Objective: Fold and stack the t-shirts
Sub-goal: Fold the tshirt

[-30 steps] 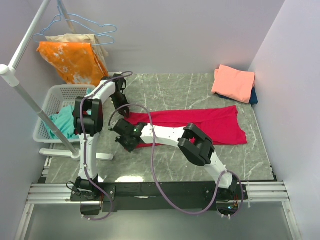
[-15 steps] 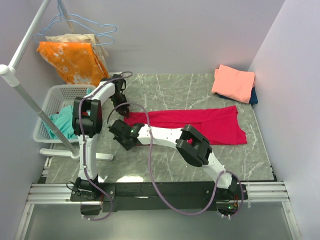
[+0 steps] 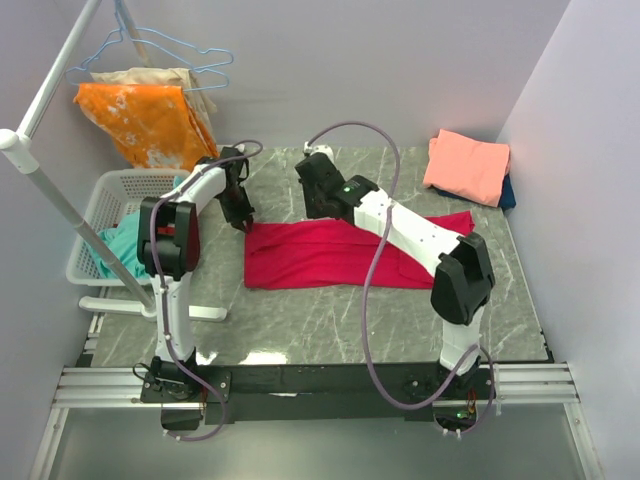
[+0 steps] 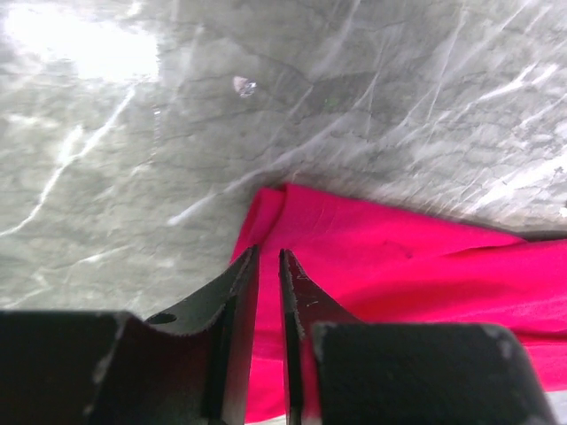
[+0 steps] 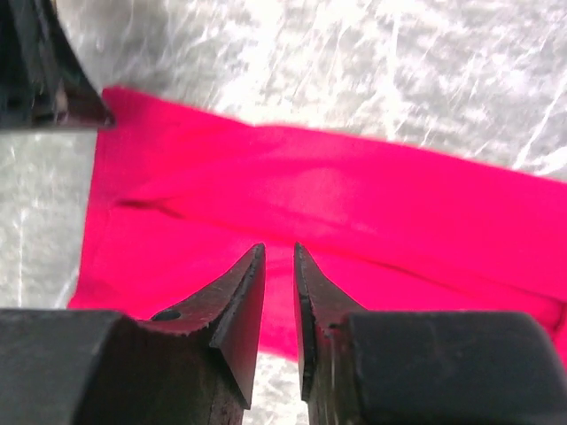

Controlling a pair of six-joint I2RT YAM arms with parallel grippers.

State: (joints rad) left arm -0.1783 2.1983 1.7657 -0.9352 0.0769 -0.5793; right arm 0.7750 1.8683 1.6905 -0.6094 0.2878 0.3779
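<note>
Grey marble bench (image 3: 330, 325) is carrying three tees. One red tee (image 3: 300, 262) is lying as a folded band across the middle. Left gripper (image 4: 268, 255) is sitting at that tee's far left corner, fingers almost together; whether they are pinching cloth I cannot tell. Right gripper (image 5: 279, 252) is hovering above the tee near its far edge, fingers slightly parted, gripping nothing. A second ago this gripper was reaching low by the near left corner, and the tee was lying much as it is now. Right arm (image 3: 420, 235) is now covering part of it. One pink tee (image 3: 465, 165) is resting folded at the far right corner, hiding all but a sliver of one blue tee (image 3: 509, 192).
</note>
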